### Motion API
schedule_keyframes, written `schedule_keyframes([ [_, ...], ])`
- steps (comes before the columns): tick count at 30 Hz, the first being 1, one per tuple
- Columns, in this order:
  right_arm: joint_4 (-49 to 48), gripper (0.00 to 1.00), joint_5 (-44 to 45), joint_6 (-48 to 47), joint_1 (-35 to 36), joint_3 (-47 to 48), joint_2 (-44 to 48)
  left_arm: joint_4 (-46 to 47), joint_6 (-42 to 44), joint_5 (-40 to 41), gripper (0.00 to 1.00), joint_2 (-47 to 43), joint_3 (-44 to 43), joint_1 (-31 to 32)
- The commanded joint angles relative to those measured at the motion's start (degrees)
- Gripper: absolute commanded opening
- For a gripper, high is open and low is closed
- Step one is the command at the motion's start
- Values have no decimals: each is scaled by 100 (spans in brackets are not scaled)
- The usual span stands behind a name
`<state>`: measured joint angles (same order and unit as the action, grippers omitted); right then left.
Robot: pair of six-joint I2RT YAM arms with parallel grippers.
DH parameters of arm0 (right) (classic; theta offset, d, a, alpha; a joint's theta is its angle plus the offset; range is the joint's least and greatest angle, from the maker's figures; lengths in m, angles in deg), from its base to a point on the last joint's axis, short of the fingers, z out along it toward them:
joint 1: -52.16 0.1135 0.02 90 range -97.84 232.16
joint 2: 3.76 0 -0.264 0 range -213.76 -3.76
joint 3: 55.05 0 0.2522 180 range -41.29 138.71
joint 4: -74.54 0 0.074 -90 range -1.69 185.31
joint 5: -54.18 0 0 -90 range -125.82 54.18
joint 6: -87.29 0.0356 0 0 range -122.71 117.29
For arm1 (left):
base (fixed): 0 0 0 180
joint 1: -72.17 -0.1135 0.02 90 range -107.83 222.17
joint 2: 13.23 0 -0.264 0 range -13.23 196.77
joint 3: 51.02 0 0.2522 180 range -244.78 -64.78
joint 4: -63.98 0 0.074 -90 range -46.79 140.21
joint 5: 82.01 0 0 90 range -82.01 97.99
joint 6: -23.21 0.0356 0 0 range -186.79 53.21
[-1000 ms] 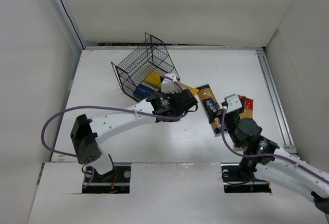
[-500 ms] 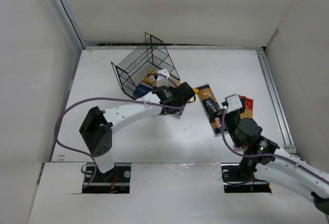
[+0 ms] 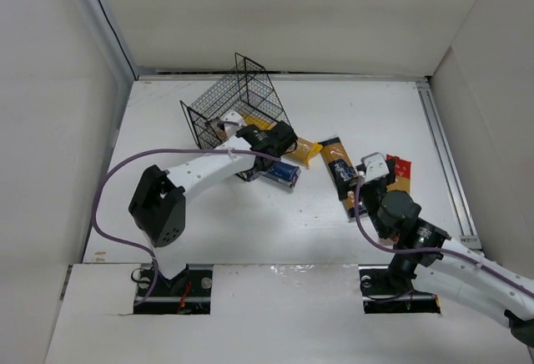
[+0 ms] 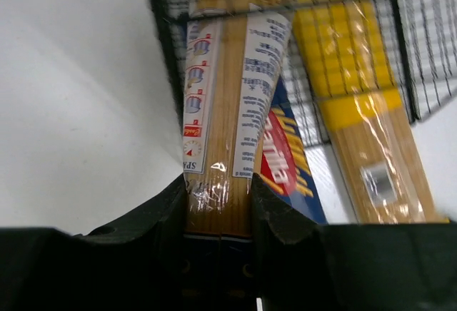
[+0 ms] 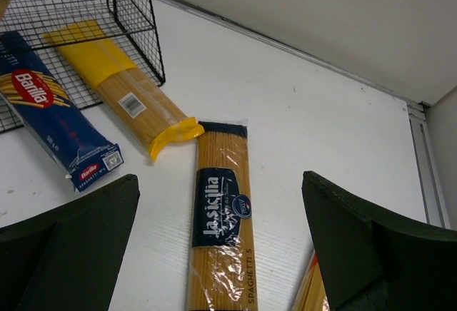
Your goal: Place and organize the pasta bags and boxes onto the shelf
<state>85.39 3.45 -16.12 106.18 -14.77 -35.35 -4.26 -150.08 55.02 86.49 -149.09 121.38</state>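
My left gripper (image 4: 218, 193) is shut on the near end of a clear spaghetti pack with white labels (image 4: 223, 97), whose far end lies in the black wire shelf (image 4: 421, 33). In the top view the left gripper (image 3: 232, 126) is at the shelf (image 3: 242, 97) mouth. A dark-blue box (image 3: 284, 173) and a yellow bag (image 3: 305, 148) lie just outside, half in the shelf. My right gripper (image 5: 221, 250) is open above the orange-brown pack with dark label (image 5: 221, 218). The red-and-yellow bag (image 3: 401, 172) lies to the right.
The right wrist view shows the blue box (image 5: 50, 122) and yellow bag (image 5: 125, 90) reaching into the shelf (image 5: 132, 11). White walls enclose the table; a metal rail (image 3: 442, 155) runs along its right edge.
My left arm has swung left and back toward the shelf with the spaghetti pack, uncovering the blue box. The right arm has barely moved.
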Motion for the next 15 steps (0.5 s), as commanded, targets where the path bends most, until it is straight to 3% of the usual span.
schedule_keyframes([
  [1,-60,100,204,-57,-23,81,-57,-809,-1479,755,0,-67,47,-359],
  [11,-8,100,310,4,-76,-41,-110,-986,-1691,642,3,399,-190,-579],
  [12,-7,100,310,57,-76,-42,-110,-986,-1691,572,13,460,-191,-579],
  [13,141,100,310,180,-76,-42,-110,-986,-1613,510,40,460,-243,-579],
  [14,142,100,362,181,-76,-42,-110,-986,-1612,509,57,513,-243,-579],
  [15,221,100,362,250,-76,-94,-110,-986,-1612,457,65,513,-243,-579],
])
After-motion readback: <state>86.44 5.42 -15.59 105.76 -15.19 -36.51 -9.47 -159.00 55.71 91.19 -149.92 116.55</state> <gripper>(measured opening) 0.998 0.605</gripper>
